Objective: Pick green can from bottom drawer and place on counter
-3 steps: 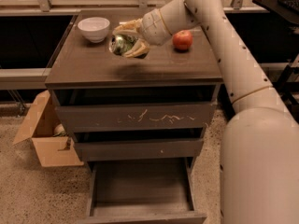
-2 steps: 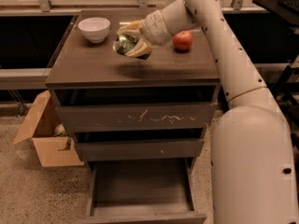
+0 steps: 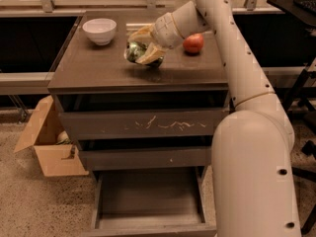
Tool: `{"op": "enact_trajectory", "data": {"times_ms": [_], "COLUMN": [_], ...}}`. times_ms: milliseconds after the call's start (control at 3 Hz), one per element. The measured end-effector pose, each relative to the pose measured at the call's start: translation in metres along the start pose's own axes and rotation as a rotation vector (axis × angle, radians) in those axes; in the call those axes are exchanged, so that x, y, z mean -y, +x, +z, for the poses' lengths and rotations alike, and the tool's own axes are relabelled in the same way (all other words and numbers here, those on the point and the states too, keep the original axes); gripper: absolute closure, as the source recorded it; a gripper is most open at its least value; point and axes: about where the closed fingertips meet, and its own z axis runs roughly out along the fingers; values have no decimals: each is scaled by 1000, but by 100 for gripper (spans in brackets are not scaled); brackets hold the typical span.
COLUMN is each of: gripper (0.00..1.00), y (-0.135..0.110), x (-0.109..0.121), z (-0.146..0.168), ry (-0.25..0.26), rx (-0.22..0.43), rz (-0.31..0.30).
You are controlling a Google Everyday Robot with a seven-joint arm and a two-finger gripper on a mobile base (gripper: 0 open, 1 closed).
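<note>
My gripper (image 3: 140,48) is over the middle of the counter (image 3: 98,70), opening around the green can (image 3: 133,52). The can lies tilted on its side between the cream fingers (image 3: 148,57), its silver end facing left, low over the counter top or just touching it. The bottom drawer (image 3: 148,199) is pulled open below, and its floor shows nothing in it.
A white bowl (image 3: 99,30) stands at the counter's back left. A red apple (image 3: 193,43) sits at the back right, close to my wrist. An open cardboard box (image 3: 47,142) stands on the floor left of the cabinet. My arm reaches in from the right.
The gripper with the can has shifted slightly right and lower toward the counter top. The bowl and the apple have not moved.
</note>
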Motion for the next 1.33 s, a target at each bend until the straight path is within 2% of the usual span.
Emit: {"op": "enact_trajectory", "data": {"times_ms": [333,667,1000,1333], "gripper": [5,0,0,0], "y": [4,4,0,-20], "x": [2,2,4,1], "z": [-3,-3,-26,-67], "ry": [6,6,58,147], "rx": [-4,-4,-29,-76], "rz": [12,12,0,-58]}}
